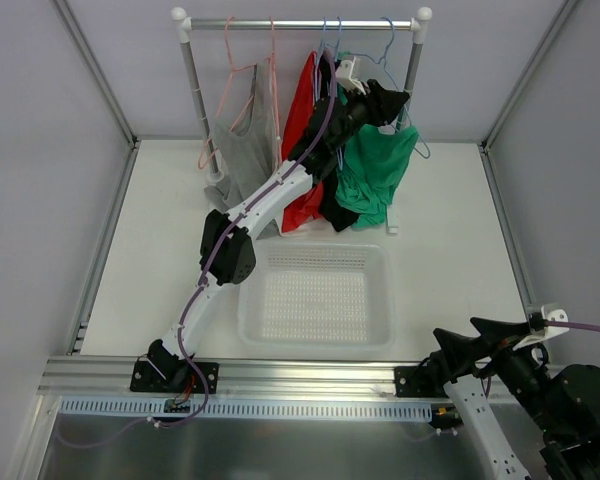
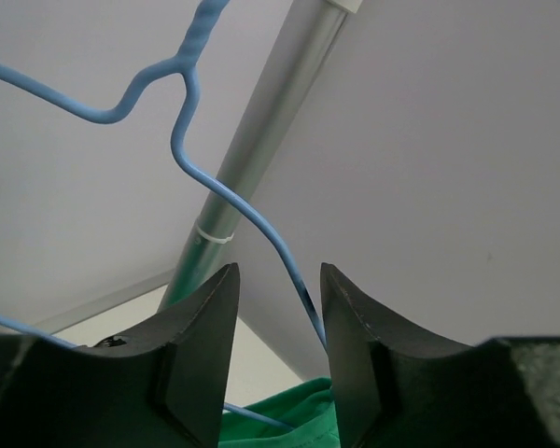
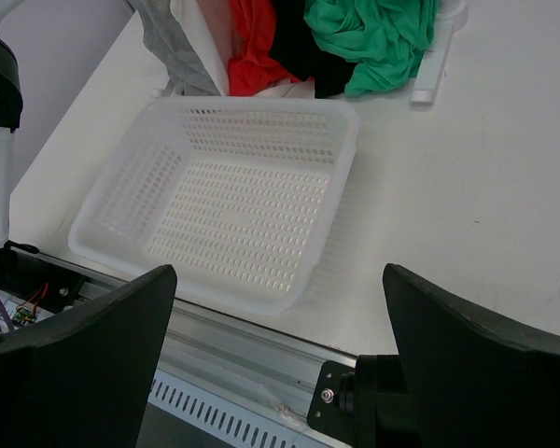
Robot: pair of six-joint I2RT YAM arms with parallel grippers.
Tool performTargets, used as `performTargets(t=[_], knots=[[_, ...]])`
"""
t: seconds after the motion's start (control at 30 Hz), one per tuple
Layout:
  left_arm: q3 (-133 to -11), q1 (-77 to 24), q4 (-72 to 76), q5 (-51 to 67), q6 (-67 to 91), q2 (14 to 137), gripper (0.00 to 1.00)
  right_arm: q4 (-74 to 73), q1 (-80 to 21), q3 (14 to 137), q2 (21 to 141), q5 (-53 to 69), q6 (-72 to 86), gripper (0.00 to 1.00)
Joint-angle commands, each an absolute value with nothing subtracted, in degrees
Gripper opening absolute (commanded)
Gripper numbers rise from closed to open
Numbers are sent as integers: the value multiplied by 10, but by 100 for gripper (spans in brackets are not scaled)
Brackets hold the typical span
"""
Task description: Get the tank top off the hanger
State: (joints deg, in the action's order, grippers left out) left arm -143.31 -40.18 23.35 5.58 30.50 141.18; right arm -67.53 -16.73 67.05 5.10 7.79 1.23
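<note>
The emerald-green tank top (image 1: 375,170) hangs bunched on the light-blue wire hanger (image 1: 385,45) at the right end of the rack. My left gripper (image 1: 395,105) is raised at the hanger's shoulder, just above the green fabric. In the left wrist view the gripper (image 2: 280,280) is open. The hanger's wire (image 2: 187,121) runs down between the jaws, close to the right finger (image 2: 355,345), with the tank top (image 2: 289,415) below. My right gripper (image 1: 475,335) is open and empty, raised at the near right edge, and shows in its own view (image 3: 280,280) over the table.
A white perforated basket (image 1: 315,252) sits mid-table, also in the right wrist view (image 3: 261,107). The rack rail (image 1: 300,22) holds a grey top (image 1: 242,150) on pink hangers (image 1: 242,60), a red top (image 1: 302,100) and a black garment (image 1: 335,205). The rack's post (image 2: 261,140) stands behind the hanger.
</note>
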Motion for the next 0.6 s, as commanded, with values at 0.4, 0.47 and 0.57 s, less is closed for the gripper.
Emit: performTargets(t=[0.4,0.47,0.57], knots=[[-1453,-413,276,83,348,1410,33,-655,-166,663,63,78,4,99],[-1452,-416,274,89,348,1408,29,-652,-166,660,65,79,4,99],[-1451,-419,279,95,359,1407,28,-648,-167,656,64,82,4,100]])
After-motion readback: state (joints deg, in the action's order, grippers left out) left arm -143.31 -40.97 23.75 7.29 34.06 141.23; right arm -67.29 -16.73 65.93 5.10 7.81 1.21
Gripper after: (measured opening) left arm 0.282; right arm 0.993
